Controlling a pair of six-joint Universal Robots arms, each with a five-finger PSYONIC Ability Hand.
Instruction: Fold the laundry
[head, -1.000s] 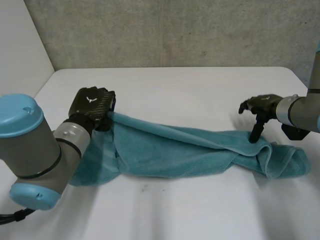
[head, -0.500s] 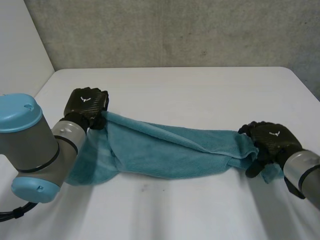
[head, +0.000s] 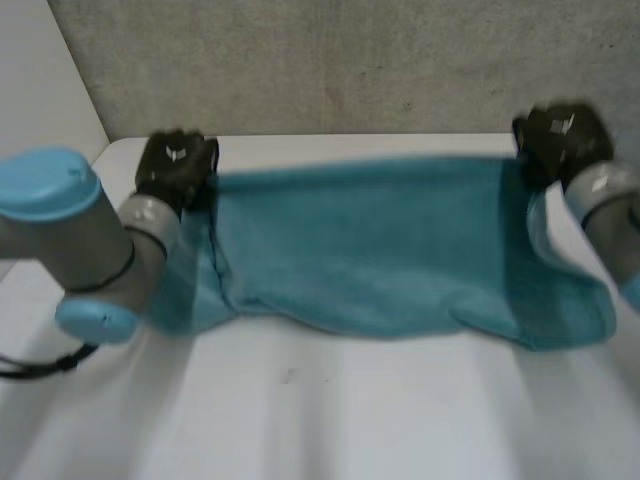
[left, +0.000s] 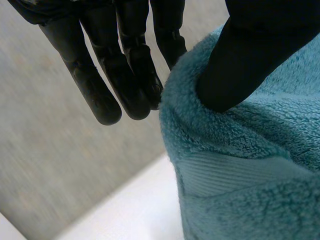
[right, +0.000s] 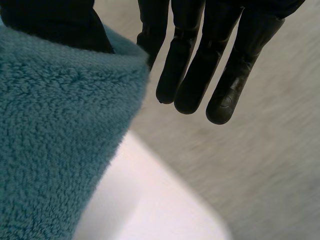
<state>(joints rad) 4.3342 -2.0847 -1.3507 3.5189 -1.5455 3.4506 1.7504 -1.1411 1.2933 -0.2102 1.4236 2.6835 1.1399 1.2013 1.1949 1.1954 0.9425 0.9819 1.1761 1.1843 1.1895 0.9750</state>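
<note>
A teal towel (head: 380, 250) hangs spread wide between my two hands, with its lower edge sagging toward the white table (head: 300, 420). My left hand (head: 175, 165) holds the towel's upper left corner. In the left wrist view the thumb (left: 240, 60) presses into the towel (left: 240, 165) against the straight fingers (left: 125, 75). My right hand (head: 560, 140) holds the upper right corner. In the right wrist view its thumb (right: 55, 25) lies on the towel (right: 60, 130) beside the straight fingers (right: 195, 65).
A grey wall (head: 350, 60) stands close behind the table's far edge, just past both hands. A white wall (head: 40, 90) borders the table on the left. Bare tabletop lies in front of the towel.
My right hand closed on the towel's right end. Both hands then rose and moved toward the far edge, pulling the bunched towel out into a wide sheet.
</note>
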